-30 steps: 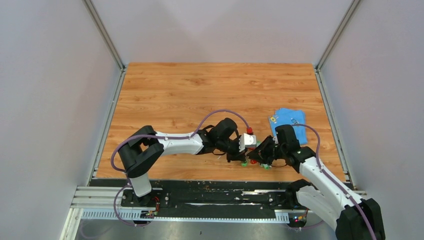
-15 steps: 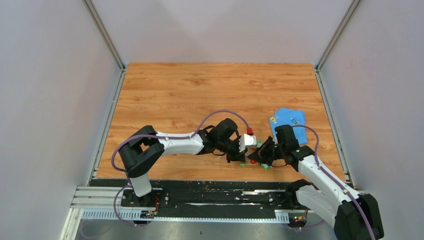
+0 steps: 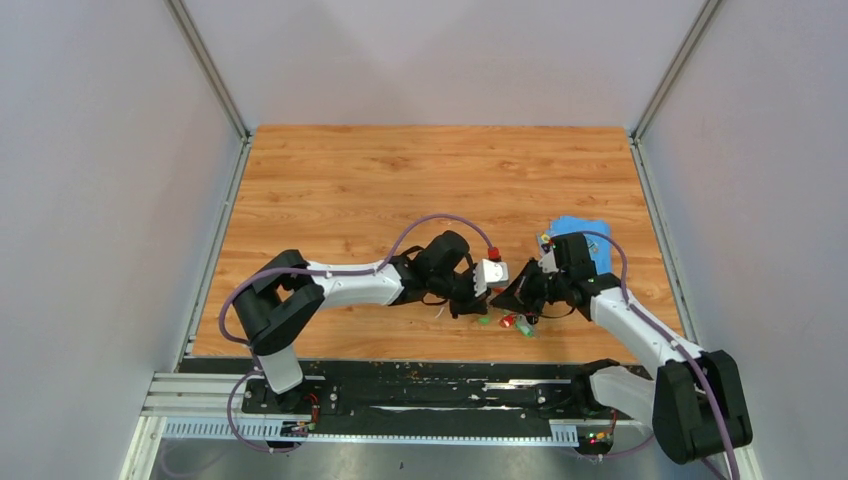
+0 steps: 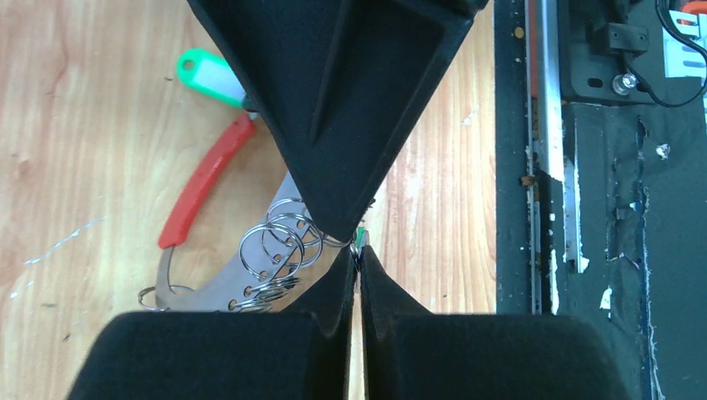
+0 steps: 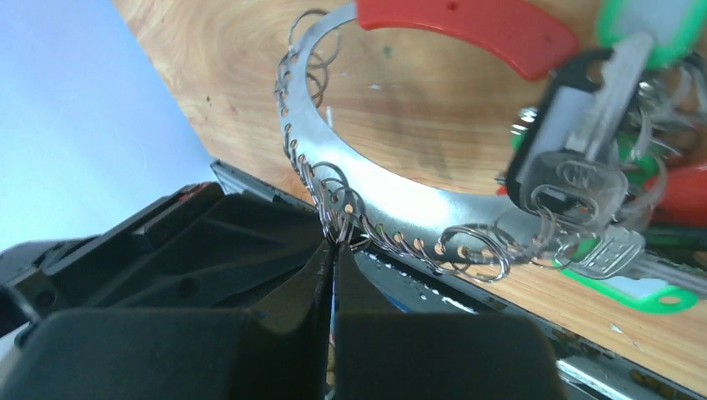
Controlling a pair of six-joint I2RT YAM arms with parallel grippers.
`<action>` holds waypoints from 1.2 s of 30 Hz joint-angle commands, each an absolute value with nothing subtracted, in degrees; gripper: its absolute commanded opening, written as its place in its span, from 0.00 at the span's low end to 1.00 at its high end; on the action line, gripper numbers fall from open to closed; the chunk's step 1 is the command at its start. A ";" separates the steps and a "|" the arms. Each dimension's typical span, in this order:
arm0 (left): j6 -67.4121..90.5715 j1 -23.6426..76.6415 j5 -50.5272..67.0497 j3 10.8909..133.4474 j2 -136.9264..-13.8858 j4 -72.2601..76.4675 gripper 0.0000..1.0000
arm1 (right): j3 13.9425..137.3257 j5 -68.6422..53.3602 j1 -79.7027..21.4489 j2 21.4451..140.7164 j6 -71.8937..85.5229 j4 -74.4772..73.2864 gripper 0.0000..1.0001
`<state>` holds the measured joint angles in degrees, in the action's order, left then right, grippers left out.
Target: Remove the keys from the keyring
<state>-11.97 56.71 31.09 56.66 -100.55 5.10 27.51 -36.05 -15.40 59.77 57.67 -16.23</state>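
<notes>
The keyring is a curved silver band (image 5: 367, 179) with a red curved piece (image 5: 467, 21) and several small split rings (image 4: 279, 242). The keys (image 5: 584, 167) bunch at one end, with green heads (image 5: 642, 292) and a red head (image 5: 684, 196). In the top view the keys (image 3: 515, 322) lie near the table's front edge. My left gripper (image 4: 357, 250) is shut, pinching a small ring beside the right gripper's tip. My right gripper (image 5: 333, 242) is shut on a small ring of the band. The two grippers meet tip to tip (image 3: 492, 298). A green key head (image 4: 208, 75) and the red piece (image 4: 204, 179) show in the left wrist view.
A blue cloth (image 3: 585, 240) lies behind the right wrist. The black base rail (image 3: 440, 390) runs along the near edge just below the keys. Grey walls stand on both sides of the wooden table (image 3: 400, 190).
My right gripper has turned a little and shifted only slightly away from the near edge. The left gripper has moved slightly back with it. The left stays shut, and the right has just closed.
</notes>
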 commanded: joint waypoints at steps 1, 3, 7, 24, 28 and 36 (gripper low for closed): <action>-12.05 55.11 29.28 55.72 -98.01 5.29 0.00 | 33.23 -48.42 -14.46 63.40 48.97 -12.90 0.01; -12.03 54.58 28.33 55.73 -97.06 5.19 0.00 | 35.11 -49.67 -14.41 64.18 46.45 -14.44 0.00; -12.58 53.44 26.83 55.40 -95.24 5.08 0.00 | 37.07 -52.07 -14.44 65.04 43.06 -16.20 0.00; -21.50 52.91 28.06 54.69 -88.98 1.91 0.00 | 42.27 -52.24 -14.68 69.45 33.24 -26.43 0.01; -20.33 52.99 32.28 54.99 -90.56 0.66 0.00 | 42.17 -47.96 -14.67 69.18 37.61 -26.37 0.00; -19.86 54.40 32.04 57.75 -94.18 -2.86 0.00 | 42.46 -34.54 -14.71 57.94 38.10 -30.16 0.37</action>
<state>-19.97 53.93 30.68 55.61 -92.79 -1.41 40.95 -42.83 -14.72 62.81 37.87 -26.35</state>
